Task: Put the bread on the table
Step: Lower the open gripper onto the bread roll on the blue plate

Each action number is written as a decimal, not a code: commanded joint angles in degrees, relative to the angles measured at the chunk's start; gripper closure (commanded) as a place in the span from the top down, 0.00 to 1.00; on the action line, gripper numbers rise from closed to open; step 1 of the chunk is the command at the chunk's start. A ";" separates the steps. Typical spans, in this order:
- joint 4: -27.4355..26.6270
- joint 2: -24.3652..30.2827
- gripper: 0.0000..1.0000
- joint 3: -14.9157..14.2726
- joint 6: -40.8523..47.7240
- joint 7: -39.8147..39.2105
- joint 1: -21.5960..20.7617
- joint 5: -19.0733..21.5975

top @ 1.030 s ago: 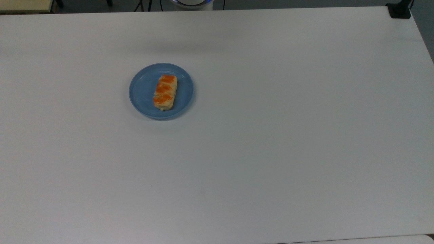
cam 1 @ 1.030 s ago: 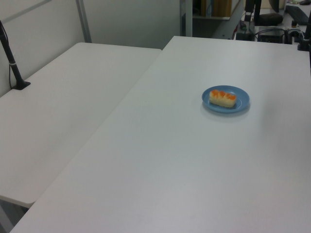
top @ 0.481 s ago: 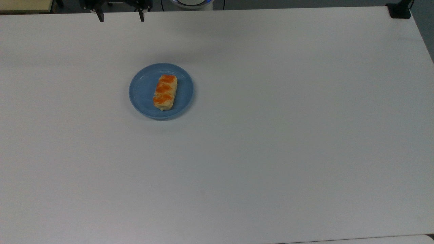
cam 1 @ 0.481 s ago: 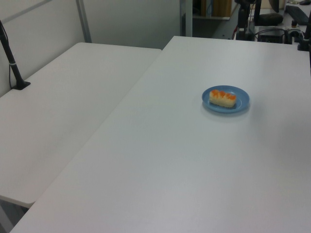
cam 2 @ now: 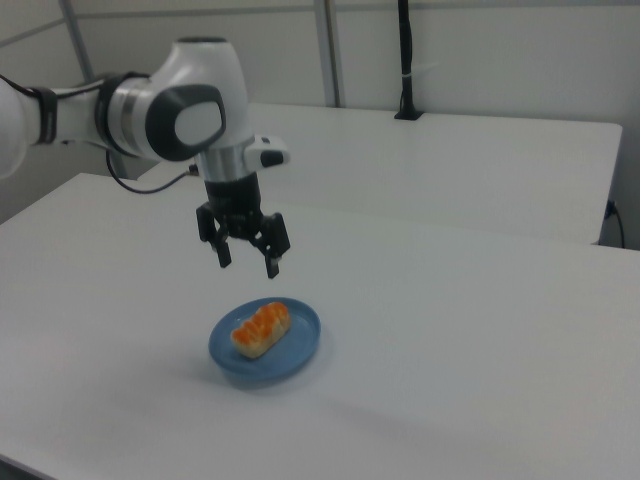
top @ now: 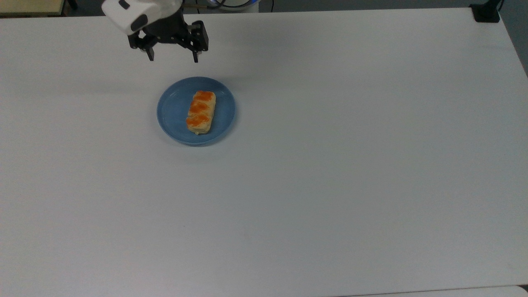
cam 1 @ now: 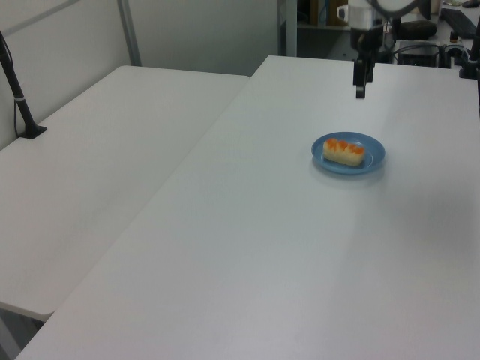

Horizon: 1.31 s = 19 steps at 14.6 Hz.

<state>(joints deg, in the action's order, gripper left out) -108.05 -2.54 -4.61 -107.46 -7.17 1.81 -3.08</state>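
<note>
Bread (top: pixel 201 111) lying on blue plate (top: pixel 171 113) on counter (top: pixel 330 165), long axis running up-down in the top view, just below wide-spread, empty fingers (top: pixel 151 55) hovering above.

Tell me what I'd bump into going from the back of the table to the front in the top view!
Robot hand with its fingers apart, then the blue plate with the bread lying on it, then just bare white table all the way to the front edge.
</note>
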 commanded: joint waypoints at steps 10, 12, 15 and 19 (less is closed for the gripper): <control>-2.16 -13.10 1.00 0.65 -13.30 8.05 -2.16 0.45; -1.99 -13.89 0.99 1.09 -13.57 9.63 -2.43 0.53; -1.90 -13.98 0.40 1.71 -13.57 9.90 -2.34 0.97; -1.29 -13.89 0.18 1.71 -13.13 9.64 -1.90 1.06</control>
<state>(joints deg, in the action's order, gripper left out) -109.55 -16.82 -2.85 -120.00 1.69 -0.19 -2.88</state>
